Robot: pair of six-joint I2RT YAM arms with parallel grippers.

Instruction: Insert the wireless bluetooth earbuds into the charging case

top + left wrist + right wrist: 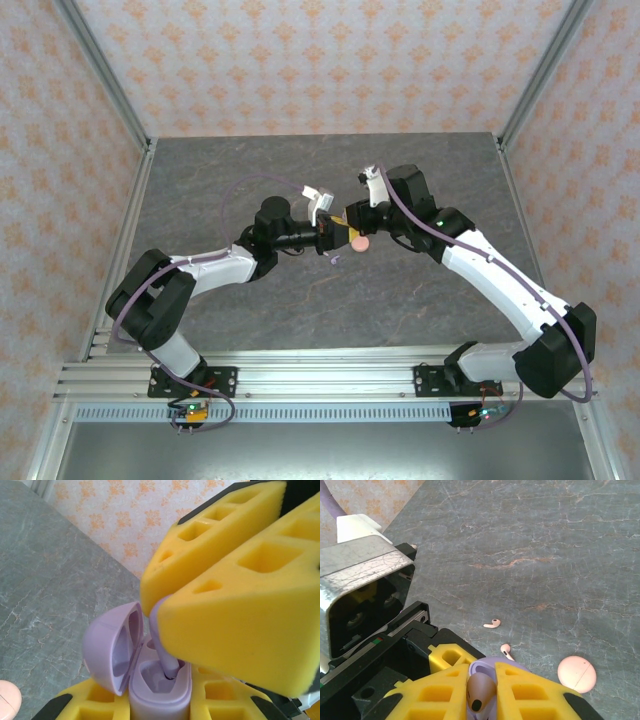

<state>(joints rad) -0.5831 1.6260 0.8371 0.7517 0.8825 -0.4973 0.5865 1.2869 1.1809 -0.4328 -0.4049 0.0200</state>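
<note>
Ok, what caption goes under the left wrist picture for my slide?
The right gripper holds a lilac earbud stem-down in the open lilac case, which the left gripper grips.

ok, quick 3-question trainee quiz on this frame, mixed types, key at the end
1. True or false: the pink case lies closed on the table.
2. Fill in: ___ pink earbuds lie loose on the table.
3. The left gripper holds the lilac case with its lid open. What does the right gripper pinch over it? A) a pink earbud B) the lilac earbud C) the pink case

Key: 1 true; 2 two; 3 B.
</note>
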